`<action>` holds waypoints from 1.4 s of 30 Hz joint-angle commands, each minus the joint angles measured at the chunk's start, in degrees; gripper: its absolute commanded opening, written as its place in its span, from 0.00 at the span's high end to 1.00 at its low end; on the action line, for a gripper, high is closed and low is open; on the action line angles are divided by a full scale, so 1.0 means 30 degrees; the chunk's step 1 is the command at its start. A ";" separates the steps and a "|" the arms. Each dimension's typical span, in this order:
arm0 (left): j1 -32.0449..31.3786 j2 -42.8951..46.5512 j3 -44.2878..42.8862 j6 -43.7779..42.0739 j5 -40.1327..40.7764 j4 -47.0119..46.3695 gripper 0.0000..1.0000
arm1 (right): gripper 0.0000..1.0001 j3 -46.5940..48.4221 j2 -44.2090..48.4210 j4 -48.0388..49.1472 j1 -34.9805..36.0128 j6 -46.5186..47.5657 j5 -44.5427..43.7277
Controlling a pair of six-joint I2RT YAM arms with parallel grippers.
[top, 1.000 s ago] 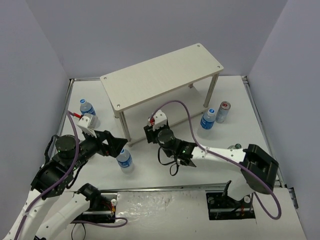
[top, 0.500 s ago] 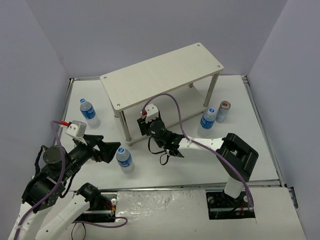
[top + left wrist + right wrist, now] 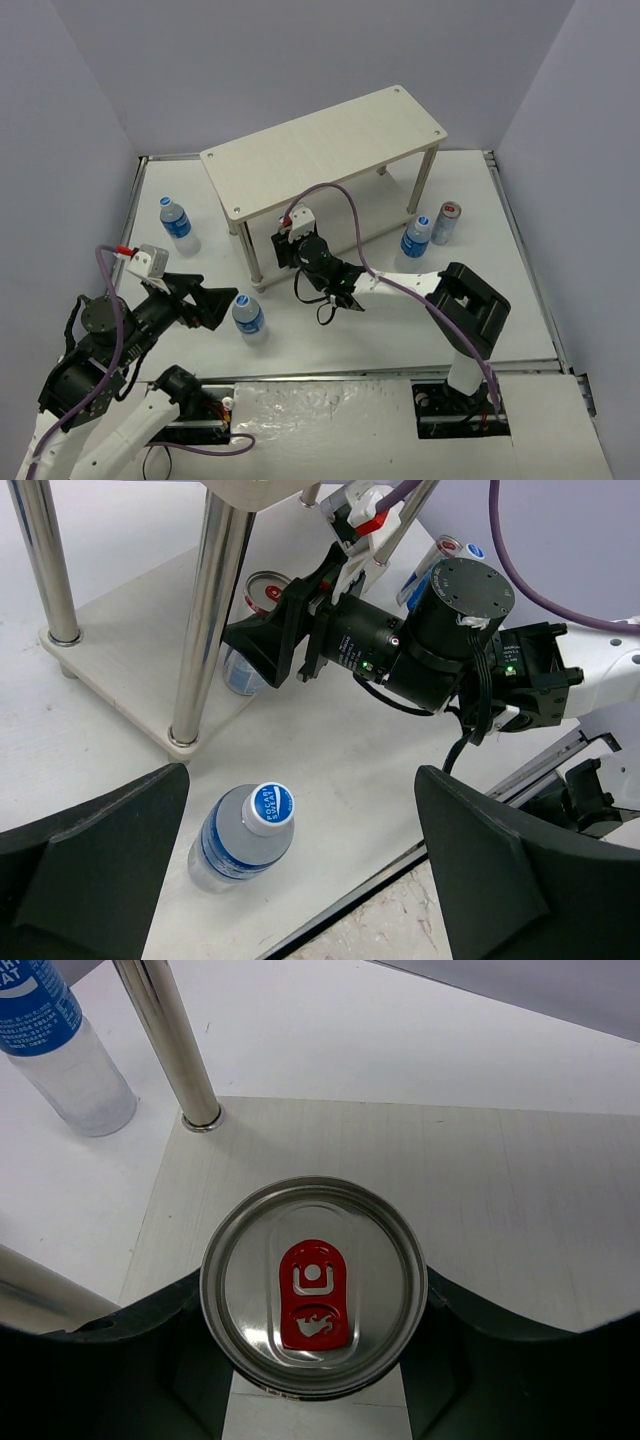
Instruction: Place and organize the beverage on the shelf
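The shelf (image 3: 320,150) of pale wood stands at the table's far middle. My right gripper (image 3: 286,250) is shut on a slim silver can (image 3: 313,1285) with a red tab. It holds the can upright over the near-left corner of the lower board (image 3: 480,1200), beside a metal leg (image 3: 170,1045). My left gripper (image 3: 214,305) is open, its fingers (image 3: 100,870) wide on either side of a blue-capped bottle (image 3: 245,835) standing on the table below it, not touching. That bottle (image 3: 248,315) is in front of the shelf's left end.
A bottle (image 3: 175,220) stands left of the shelf. Another bottle (image 3: 417,238) and a red-topped can (image 3: 448,222) stand by the shelf's right legs. The table's raised front rail (image 3: 400,870) runs close in front of the near bottle. Purple cables loop over both arms.
My right arm carried the can left and away, in under the shelf's front-left corner. My left arm drew back toward the near left, its open fingers still pointing at the near bottle.
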State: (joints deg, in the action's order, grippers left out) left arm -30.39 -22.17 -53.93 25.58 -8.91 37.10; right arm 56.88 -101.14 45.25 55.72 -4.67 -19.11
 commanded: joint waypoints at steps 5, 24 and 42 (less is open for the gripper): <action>-0.0065 0.0096 -0.1066 -0.0237 0.0097 0.0054 0.06 | 0.46 0.0933 0.0110 0.2171 -0.0352 -0.0379 0.0190; -0.0065 -0.0050 -0.1037 -0.0208 0.0333 0.0027 0.06 | 0.25 -0.1556 0.2921 0.0414 -0.0470 -0.0876 0.2150; -0.0065 -0.0197 -0.0187 0.0203 0.0390 -0.0531 0.06 | 0.53 -0.3054 0.1814 0.1116 -0.0966 -0.0847 0.4027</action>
State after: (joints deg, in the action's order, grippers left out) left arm -30.39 -21.91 -54.50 25.76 -8.01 37.26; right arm 45.63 -93.67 45.84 53.78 -7.42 -8.51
